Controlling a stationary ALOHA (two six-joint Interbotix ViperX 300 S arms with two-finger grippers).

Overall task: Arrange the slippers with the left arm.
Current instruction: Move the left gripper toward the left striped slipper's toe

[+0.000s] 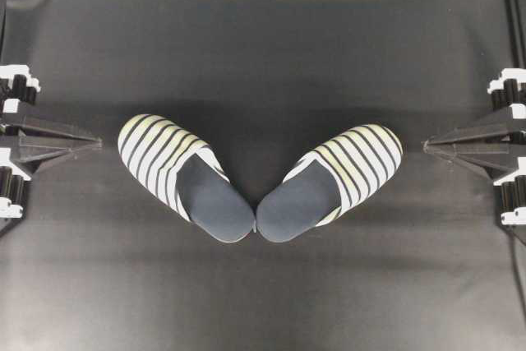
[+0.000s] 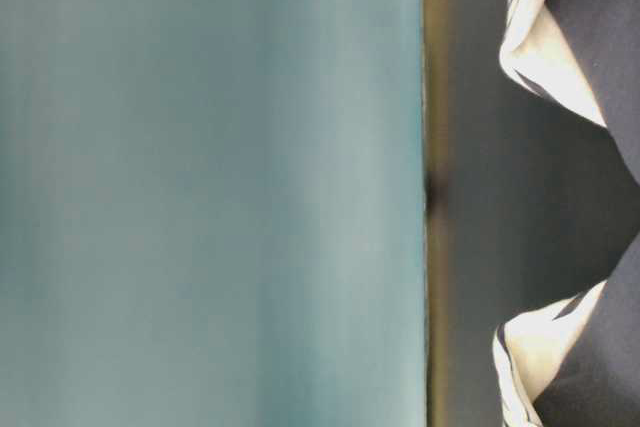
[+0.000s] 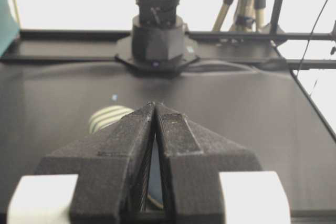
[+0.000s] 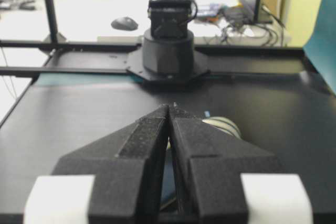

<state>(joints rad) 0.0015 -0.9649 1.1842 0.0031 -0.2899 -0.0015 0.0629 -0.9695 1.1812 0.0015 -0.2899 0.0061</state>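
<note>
Blurred teal surface [image 2: 210, 187] fills left; slippers [image 2: 575, 37] at right edge, probably two.

Your overhead view is evenly lit, with soft sheen banding the dark table [image 1: 263, 285]. The table-level view is badly blurred. Both wrist views blow out to white behind, and each tool's near end is soft.

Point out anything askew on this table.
The slippers are splayed, not parallel. The left slipper and right slipper form a V: heels nearly touching at the centre, striped toes angled outward toward each side. Both claws, left and right, sit shut at the table edges, clear of them.
</note>
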